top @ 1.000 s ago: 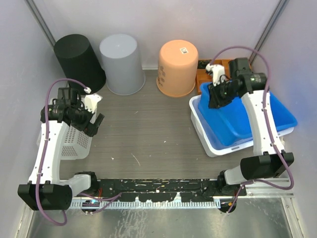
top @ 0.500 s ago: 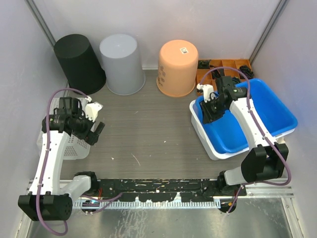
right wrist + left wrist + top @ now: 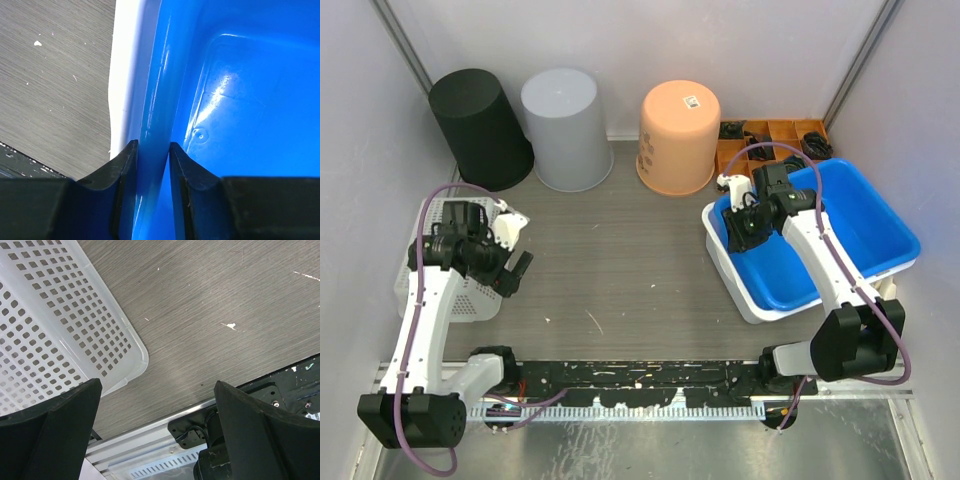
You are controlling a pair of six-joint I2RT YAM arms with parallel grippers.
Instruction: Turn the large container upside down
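The large blue container (image 3: 840, 215) sits open side up, nested askew in a white tub (image 3: 740, 288) at the right of the table. My right gripper (image 3: 742, 232) is shut on the blue container's left rim; in the right wrist view the rim (image 3: 152, 100) runs between the two fingers, with the gripper (image 3: 150, 150) pinching it and the white tub (image 3: 122, 75) just outside. My left gripper (image 3: 512, 270) is open and empty, hovering at the near right corner of a white perforated basket (image 3: 470, 285), which also shows in the left wrist view (image 3: 55, 325).
Three upturned buckets stand at the back: black (image 3: 480, 125), grey (image 3: 565, 125), orange (image 3: 677, 135). An orange compartment tray (image 3: 770, 135) with dark parts sits behind the blue container. The rail at the table's near edge (image 3: 165, 430) lies below my left gripper.
My right gripper, already holding the container's raised left rim, lowered it back into the white tub. My left arm drifted slightly toward the near edge.
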